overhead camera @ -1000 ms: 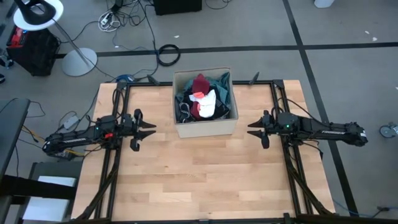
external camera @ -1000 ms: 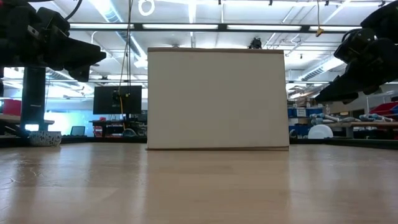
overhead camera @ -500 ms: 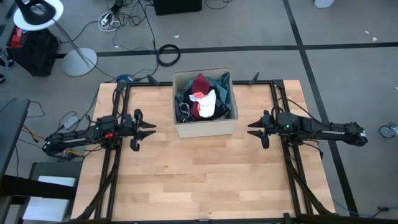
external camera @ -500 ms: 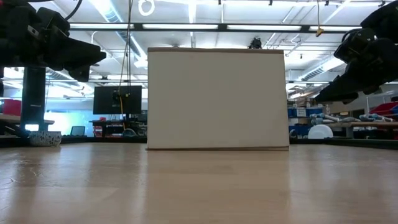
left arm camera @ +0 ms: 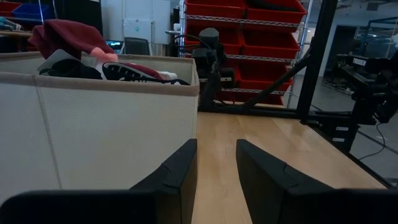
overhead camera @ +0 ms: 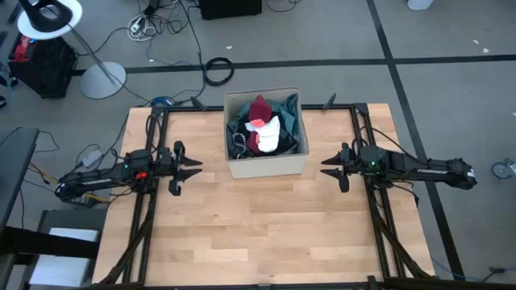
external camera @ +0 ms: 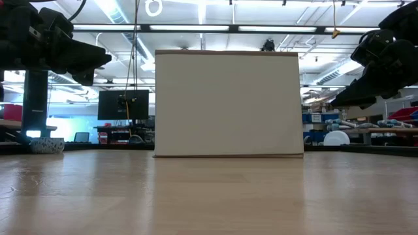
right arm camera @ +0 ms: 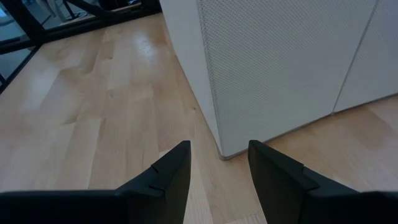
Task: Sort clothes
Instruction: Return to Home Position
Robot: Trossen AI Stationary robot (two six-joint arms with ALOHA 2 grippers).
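A pile of clothes [overhead camera: 262, 127], dark red, white, teal and black, lies inside an open fabric box [overhead camera: 266, 165] at the table's far middle. The pile also shows above the box's rim in the left wrist view [left arm camera: 93, 56]. My left gripper [overhead camera: 196, 167] hovers left of the box, open and empty, pointing toward it. My right gripper [overhead camera: 326, 167] hovers right of the box, open and empty, pointing toward it. In the low view the box's pale front wall [external camera: 228, 104] hides the clothes.
The wooden table [overhead camera: 258, 234] stretches from the box toward the near edge. Black frame rails [overhead camera: 141, 234] run along both sides of the table. The other arm's base shows beyond the box in the left wrist view [left arm camera: 211, 56].
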